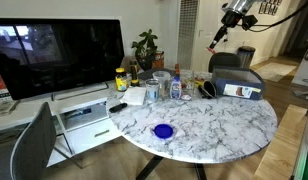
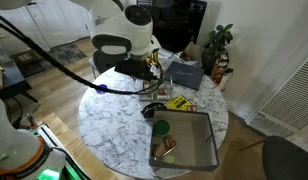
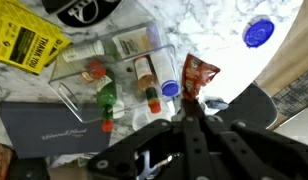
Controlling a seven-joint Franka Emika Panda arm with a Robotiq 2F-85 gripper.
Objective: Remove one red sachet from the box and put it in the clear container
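In the wrist view my gripper (image 3: 189,104) is shut on the lower edge of a red sachet (image 3: 200,73), held in the air above the marble table. The clear container (image 3: 122,48) lies beyond and left of the sachet, with several small bottles in it. The dark box top with script lettering (image 3: 54,128) shows at lower left. In an exterior view the gripper (image 1: 217,40) hangs high above the table, off to the side of the wide low box (image 1: 237,85), and the clear container (image 1: 158,90) is left of that box. In an exterior view the box (image 2: 189,140) lies open with red sachets (image 2: 166,150) inside.
A yellow packet (image 3: 29,45) lies left of the container. A blue lid (image 3: 258,32) sits on the marble near the table edge (image 1: 163,131). A monitor (image 1: 59,55), a plant (image 1: 146,48) and jars stand at the back. A chair (image 1: 34,145) is close by.
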